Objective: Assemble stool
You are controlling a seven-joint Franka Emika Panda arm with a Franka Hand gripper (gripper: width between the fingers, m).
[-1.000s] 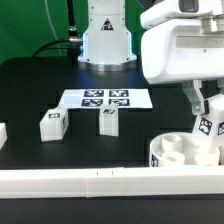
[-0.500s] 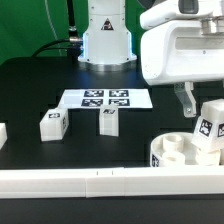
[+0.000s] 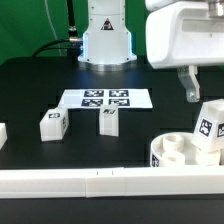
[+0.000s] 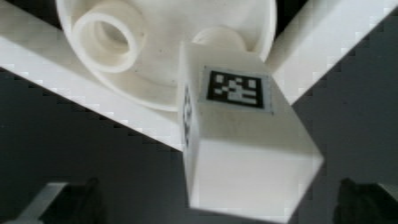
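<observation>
Jaws spread wide, clear above the leg (image 3: 208, 128).

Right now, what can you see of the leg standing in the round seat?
The leg is a chunky white block, plastic by its look, with black-and-white square tags on two faces. It stands on end, leaning slightly toward the exterior view's right, its lower end in the round seat near the rim. Only the seat touches it.
</observation>
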